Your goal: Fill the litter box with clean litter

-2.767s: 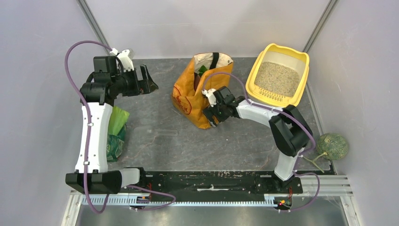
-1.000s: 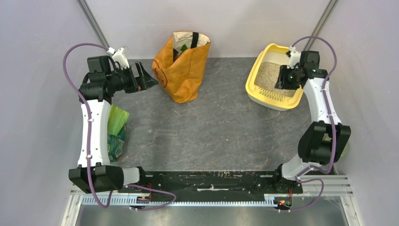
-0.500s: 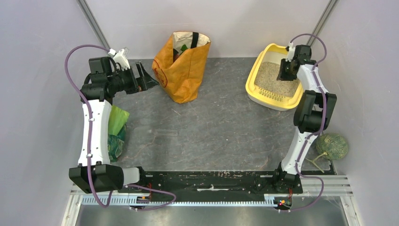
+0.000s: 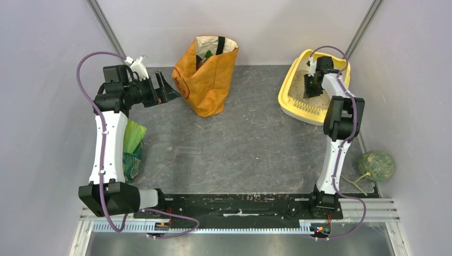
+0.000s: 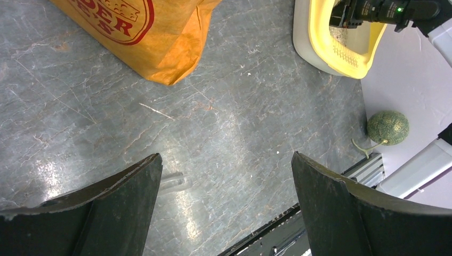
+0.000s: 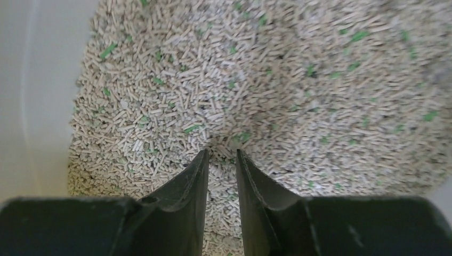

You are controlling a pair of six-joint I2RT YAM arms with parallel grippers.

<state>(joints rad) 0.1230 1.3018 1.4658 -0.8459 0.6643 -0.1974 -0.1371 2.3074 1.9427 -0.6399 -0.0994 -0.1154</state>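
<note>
Litter box (image 4: 308,110): far right corner of counter (image 4: 240,149), near both walls. Right end effector (image 6: 221,152) inside, jaws narrowed to a slim gap, nothing gripped, tips down at litter (image 6: 298,80) beside white inner wall (image 6: 32,80); probably levelling or checking the fill. Left end effector (image 5: 224,160) spread wide, empty, parked over counter beside orange bag (image 4: 205,80), out of the way. Rim close around; straight up probably the safest way out. Green bag (image 4: 130,144) at left edge.
</note>
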